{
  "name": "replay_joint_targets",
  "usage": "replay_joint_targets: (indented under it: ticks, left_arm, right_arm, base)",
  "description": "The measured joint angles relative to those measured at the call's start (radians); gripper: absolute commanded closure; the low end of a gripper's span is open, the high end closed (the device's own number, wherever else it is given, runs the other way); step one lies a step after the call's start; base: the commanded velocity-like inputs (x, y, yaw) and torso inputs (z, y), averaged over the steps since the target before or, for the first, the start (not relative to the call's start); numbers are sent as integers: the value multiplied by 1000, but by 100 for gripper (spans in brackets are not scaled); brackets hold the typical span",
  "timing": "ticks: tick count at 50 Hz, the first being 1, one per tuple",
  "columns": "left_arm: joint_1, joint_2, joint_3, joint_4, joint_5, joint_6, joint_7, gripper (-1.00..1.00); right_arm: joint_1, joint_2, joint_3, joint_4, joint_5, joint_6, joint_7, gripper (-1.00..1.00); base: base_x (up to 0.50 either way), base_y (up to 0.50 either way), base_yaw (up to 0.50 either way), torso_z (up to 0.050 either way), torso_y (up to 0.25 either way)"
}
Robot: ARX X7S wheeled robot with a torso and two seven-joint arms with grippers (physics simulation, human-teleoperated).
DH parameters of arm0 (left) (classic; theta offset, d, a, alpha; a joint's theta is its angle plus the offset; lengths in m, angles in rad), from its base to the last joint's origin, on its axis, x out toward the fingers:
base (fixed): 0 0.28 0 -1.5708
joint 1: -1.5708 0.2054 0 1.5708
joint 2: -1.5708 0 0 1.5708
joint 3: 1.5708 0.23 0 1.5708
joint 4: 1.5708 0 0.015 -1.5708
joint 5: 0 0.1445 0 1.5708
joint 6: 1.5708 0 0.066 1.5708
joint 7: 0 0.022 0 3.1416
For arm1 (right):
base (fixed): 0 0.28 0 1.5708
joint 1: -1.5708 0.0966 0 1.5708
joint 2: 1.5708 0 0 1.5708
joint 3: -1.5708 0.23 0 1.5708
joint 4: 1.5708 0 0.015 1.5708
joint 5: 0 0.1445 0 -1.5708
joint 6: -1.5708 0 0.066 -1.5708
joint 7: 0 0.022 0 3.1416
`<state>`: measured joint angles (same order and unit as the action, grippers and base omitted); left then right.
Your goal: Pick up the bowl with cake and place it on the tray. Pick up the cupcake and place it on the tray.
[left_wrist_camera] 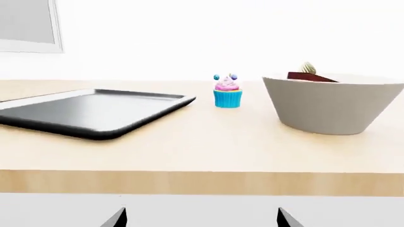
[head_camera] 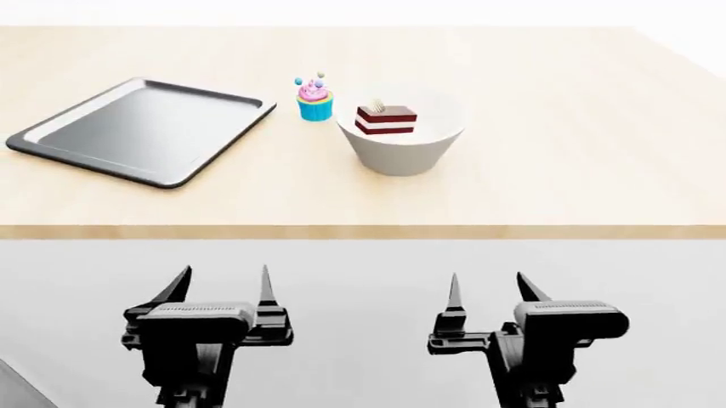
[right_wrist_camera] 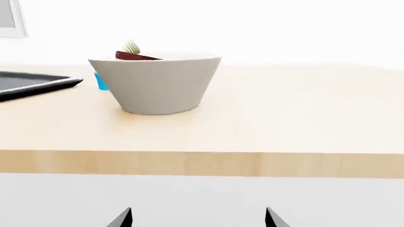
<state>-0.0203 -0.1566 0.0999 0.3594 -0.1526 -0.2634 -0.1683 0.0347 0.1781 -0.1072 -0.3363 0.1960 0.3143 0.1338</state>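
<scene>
A white bowl (head_camera: 403, 136) holding a layered chocolate cake slice (head_camera: 386, 118) stands on the wooden table (head_camera: 567, 153). A cupcake (head_camera: 314, 100) with a blue wrapper and pink frosting stands just left of it. The grey tray (head_camera: 142, 129) lies at the left. My left gripper (head_camera: 224, 285) and right gripper (head_camera: 488, 289) are both open and empty, below and in front of the table's front edge. The left wrist view shows the tray (left_wrist_camera: 94, 112), cupcake (left_wrist_camera: 227, 91) and bowl (left_wrist_camera: 331, 105). The right wrist view shows the bowl (right_wrist_camera: 158, 85) with the cupcake (right_wrist_camera: 101, 81) mostly hidden behind it.
The table's front edge (head_camera: 363, 231) runs across the view between the grippers and the objects. A grey framed panel (left_wrist_camera: 28, 26) hangs on the far wall at the left.
</scene>
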Motion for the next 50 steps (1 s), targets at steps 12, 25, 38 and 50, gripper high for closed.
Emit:
replay_joint_targets:
  ticks: [12,25,38,50]
  left_arm:
    - [-241,-60,-55,350,-98,-550,-52,-100]
    - [-719,-211,-184,385,-684,-1094,-415,-100]
    - [-1030,-340,-145,210,-1050,-1229,-679,-100]
    - [-1162,-396,-86,115,-1175,-1253,-788,-100]
  right_arm:
    - [190,76,72,-330,159,476,26,-100]
    - [578,123,246,-474,437,1020,75,-100]
    - [799,191,263,-427,657,1185,203,-100]
    - [872,249,272,-395,829,1225,322,-100]
  base:
    - [0,0,0,0,0]
    - [0,0,0,0,0]
    - [0,462,0,0,0]
    - [0,497,0,0,0]
